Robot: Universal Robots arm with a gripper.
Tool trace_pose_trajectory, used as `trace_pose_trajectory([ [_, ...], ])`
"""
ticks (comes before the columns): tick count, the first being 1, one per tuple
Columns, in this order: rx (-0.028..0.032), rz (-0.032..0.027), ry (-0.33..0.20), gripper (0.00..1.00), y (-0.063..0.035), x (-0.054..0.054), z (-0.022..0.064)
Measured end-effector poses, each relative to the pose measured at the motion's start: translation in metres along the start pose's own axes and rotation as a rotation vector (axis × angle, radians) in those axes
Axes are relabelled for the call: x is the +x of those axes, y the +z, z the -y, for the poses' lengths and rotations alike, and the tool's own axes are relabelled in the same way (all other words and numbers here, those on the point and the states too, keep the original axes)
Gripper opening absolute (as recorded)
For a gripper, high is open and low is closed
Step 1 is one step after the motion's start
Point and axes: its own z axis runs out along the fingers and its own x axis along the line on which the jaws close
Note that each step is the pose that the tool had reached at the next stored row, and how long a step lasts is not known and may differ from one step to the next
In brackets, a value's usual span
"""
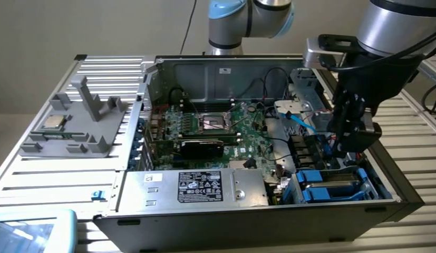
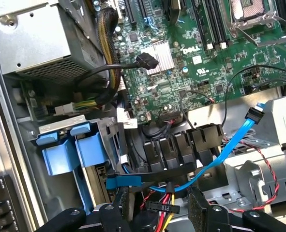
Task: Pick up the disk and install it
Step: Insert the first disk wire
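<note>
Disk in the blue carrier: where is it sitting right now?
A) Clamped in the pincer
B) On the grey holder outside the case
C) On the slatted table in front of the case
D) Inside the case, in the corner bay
D: the disk, framed by its blue carrier, lies in the corner bay of the case, close to the open pincer, which grips nothing.

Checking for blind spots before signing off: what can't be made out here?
Blue-framed silver-grey disk: its body and label, wrist view, hidden inside the metal bay.
Black-and-white sticker on big silver box: print too small, exterior view.
Open black pincer: its base, wrist view, cut off by picture edge.
</note>
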Motion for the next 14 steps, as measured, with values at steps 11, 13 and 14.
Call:
trace_pose_trajectory([
  [11, 0.0111, 0.0000, 0.066, 0.60, 0.0025, -0.0023, -0.0026],
  [13, 0.0113, -0.0008, 0.078, 0.60, 0.0024, -0.0023, -0.0034],
  [14, 0.0119, -0.0007, 0.081, 0.60, 0.0024, -0.0025, -0.0035],
])
